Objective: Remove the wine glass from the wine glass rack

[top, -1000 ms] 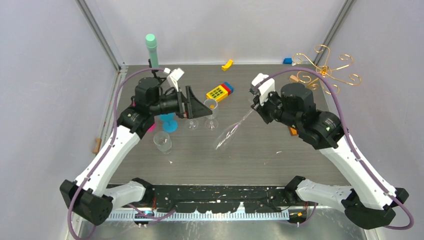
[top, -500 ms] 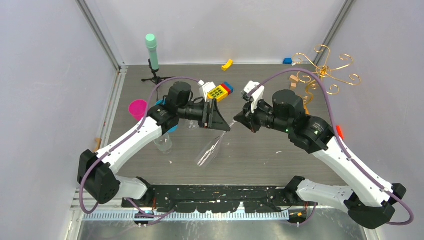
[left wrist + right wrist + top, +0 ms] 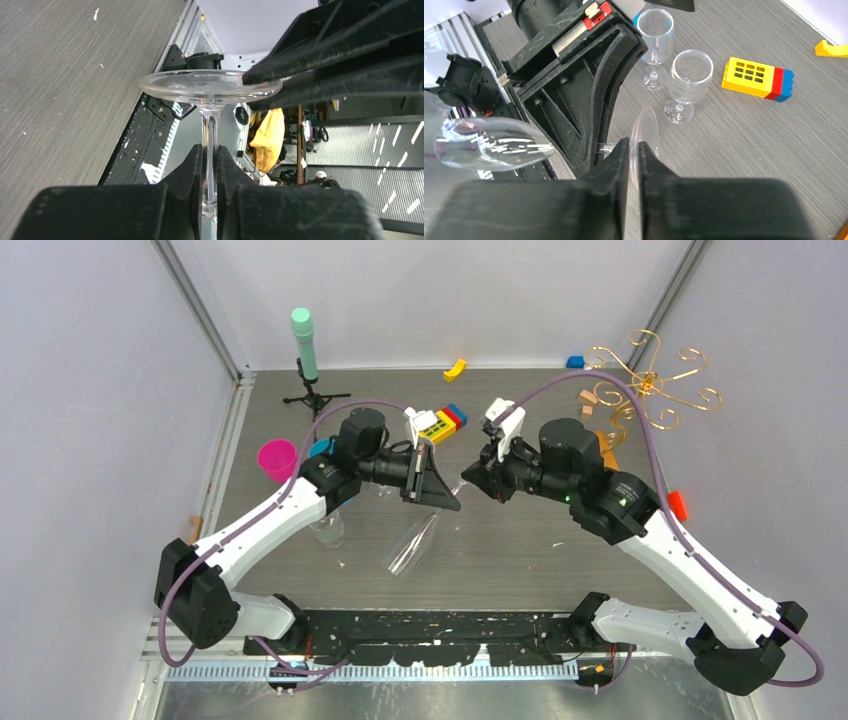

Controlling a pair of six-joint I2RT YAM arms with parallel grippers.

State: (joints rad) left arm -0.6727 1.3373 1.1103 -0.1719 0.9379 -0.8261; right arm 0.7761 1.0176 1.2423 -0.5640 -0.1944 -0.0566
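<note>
A clear wine glass (image 3: 410, 545) hangs tilted over the middle of the table, bowl toward the near edge. My left gripper (image 3: 452, 503) is shut on its stem (image 3: 210, 127) just below the round foot (image 3: 210, 85). My right gripper (image 3: 634, 146) straddles the rim of that foot (image 3: 647, 127), its jaws a little apart. The wine glass rack (image 3: 650, 380), gold wire with spiral arms, stands at the far right behind the right arm, and no glass shows on it. Its base (image 3: 590, 398) is partly hidden.
Two more wine glasses (image 3: 656, 30) (image 3: 691, 70) stand upright near a yellow, red and blue block (image 3: 756, 77). A pink cup (image 3: 275, 458), a clear cup (image 3: 325, 525) and a teal microphone on a tripod (image 3: 303, 335) are on the left. A red object (image 3: 678, 505) lies right.
The left arm swung in from the left and closed on the stem. The right arm brought the glass toward the centre, and its jaws have loosened on the foot.
</note>
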